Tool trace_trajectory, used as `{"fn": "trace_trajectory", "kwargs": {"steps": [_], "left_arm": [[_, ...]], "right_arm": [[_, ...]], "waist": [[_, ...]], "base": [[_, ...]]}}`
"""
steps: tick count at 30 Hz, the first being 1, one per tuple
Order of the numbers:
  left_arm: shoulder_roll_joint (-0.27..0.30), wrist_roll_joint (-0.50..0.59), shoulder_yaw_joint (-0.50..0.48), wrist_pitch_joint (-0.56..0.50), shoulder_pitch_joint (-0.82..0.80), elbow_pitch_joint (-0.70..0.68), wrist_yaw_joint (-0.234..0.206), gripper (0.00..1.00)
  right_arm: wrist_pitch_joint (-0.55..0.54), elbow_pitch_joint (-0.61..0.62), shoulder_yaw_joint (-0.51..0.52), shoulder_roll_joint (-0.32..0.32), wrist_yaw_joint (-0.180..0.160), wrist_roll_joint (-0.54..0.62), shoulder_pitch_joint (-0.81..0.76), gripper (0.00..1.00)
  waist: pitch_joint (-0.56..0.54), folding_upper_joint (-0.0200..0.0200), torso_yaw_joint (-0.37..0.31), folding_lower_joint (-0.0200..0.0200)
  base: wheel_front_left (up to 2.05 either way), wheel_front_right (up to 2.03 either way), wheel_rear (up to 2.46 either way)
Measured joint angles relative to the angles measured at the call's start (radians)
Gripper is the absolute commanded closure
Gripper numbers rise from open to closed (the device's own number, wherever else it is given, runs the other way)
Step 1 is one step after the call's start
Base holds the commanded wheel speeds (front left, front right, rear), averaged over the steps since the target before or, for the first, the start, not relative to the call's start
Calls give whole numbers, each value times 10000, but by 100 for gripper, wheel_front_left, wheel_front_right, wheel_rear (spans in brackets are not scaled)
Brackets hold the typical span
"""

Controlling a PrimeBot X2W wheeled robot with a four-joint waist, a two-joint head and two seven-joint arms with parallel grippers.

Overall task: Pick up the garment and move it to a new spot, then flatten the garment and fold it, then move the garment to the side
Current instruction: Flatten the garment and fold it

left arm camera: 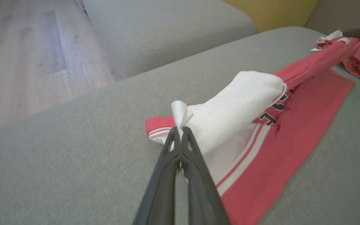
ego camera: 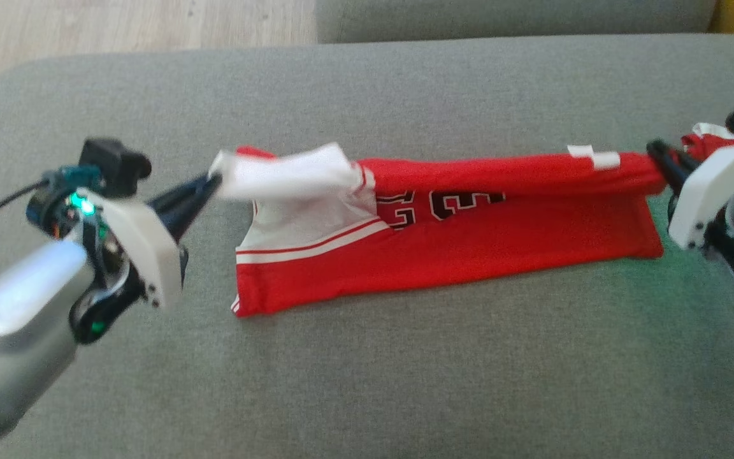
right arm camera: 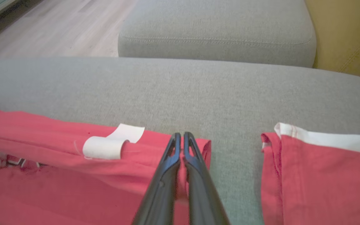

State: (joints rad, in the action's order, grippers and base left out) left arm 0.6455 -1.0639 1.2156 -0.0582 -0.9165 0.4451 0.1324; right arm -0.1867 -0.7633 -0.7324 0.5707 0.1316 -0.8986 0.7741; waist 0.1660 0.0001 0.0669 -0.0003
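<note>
1 garment (ego camera: 469, 248), red and white, stretched across grey sofa (ego camera: 405, 382). The left hand (ego camera: 213, 183) is clenched on its raised white corner; the right hand (ego camera: 655, 153) is clenched on the red edge at the opposite end.

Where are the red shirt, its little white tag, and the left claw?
red shirt (ego camera: 469, 255): head view, middle of its flat red panel.
white tag (right arm camera: 102, 148): right wrist view, its curled loop.
left gripper (left arm camera: 180, 130): left wrist view, fingertips shut on the shirt's white cloth.
</note>
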Motion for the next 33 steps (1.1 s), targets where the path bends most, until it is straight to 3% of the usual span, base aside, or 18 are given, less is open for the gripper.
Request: {"fn": "trace_trajectory", "kwargs": {"steps": [7, 11, 20, 27, 28, 29, 30, 33], "left_arm": [[1014, -803, 543, -1239, 633, -1521, 0, 100], [1204, -943, 702, -1649, 707, -2017, 0, 100], [1356, -767, 834, -1958, 1012, -2301, 0, 100], [1116, -291, 897, -1944, 1045, -2088, -2, 100], [1016, -247, 897, -1941, 1058, -1987, -2, 88], [918, -247, 897, -1931, 1088, -1900, -4, 37], [823, -245, 897, -1871, 1151, -1835, -4, 0], [571, -244, 913, -1732, 1394, -1593, -42, 0]], "right_arm": [[-600, 431, -1097, 619, 0, -288, -591, 100], [-802, 487, -1425, 813, 0, -462, -699, 100], [-880, 558, -2023, 1009, 0, -539, -697, 100], [-955, 558, -2359, 1068, 0, -677, -680, 100], [-949, 548, -2385, 1070, 0, -683, -672, 51], [-949, 497, -2389, 1070, 0, -690, -662, 0], [-986, 435, -2406, 1070, 0, -727, -658, 0], [-1005, 380, -2431, 1072, 0, -917, -659, 0]], "waist": [[-376, 0, -2, 3], [-421, 0, 25, 2], [-306, 0, 15, 3], [-26, 0, -20, 4], [5, 0, -26, 3], [33, 0, -36, 3], [53, 0, -52, 4], [71, 0, -117, 4]], "base": [[0, 0, 0], [0, 0, 0], [0, 0, 0], [0, 0, 0], [0, 0, 0], [0, 0, 0], [0, 0, 0], [0, 0, 0]]}}
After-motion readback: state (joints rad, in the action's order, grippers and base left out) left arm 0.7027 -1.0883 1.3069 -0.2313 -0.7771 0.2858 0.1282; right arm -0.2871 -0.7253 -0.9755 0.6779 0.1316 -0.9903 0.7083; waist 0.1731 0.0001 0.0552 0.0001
